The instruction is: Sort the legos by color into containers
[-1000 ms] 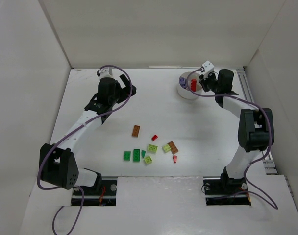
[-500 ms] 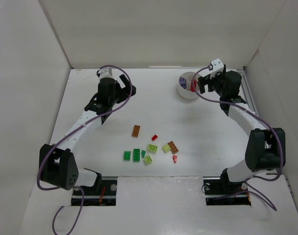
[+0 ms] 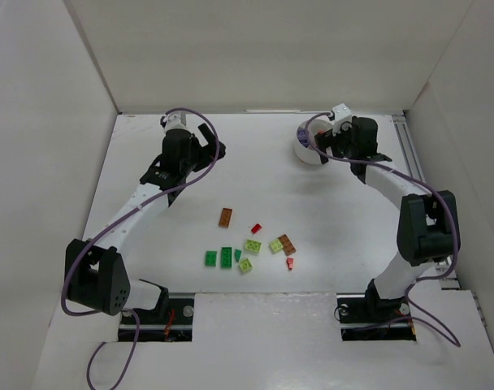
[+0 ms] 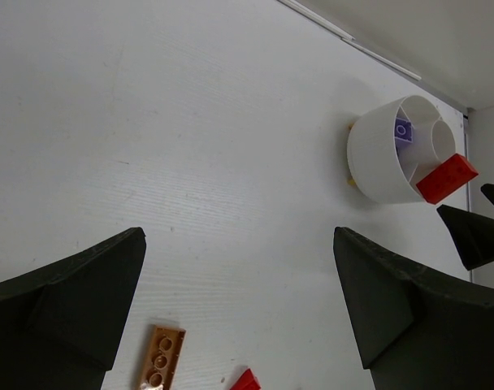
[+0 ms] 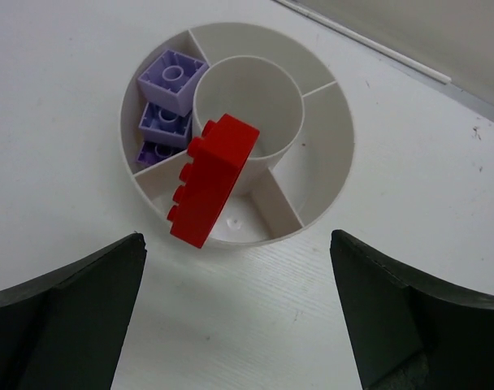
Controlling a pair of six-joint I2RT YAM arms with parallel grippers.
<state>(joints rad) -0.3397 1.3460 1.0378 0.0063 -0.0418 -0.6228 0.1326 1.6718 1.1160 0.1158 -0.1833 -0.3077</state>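
Observation:
The round white dish of containers (image 3: 306,152) stands at the back right. A red lego (image 5: 210,180) lies tilted in it, leaning from the near wedge's rim onto the central cup. Purple legos (image 5: 172,77) fill the left wedge. My right gripper (image 5: 237,264) hangs open just in front of the dish (image 5: 316,213), holding nothing. My left gripper (image 3: 206,145) is open over the back left of the table, empty. The remaining legos lie loose near the front: two orange-brown plates (image 3: 225,217), two small red pieces (image 3: 256,228), lime bricks (image 3: 252,245) and dark green ones (image 3: 226,257).
White walls close in the table on three sides. In the left wrist view the dish (image 4: 385,158) sits far right with the red lego (image 4: 447,178) on it, and one orange-brown plate (image 4: 160,357) lies by the left finger.
My right gripper opened and let go of the red lego, which now rests in the dish. That arm swung right and then back beside the dish. The left arm stayed still.

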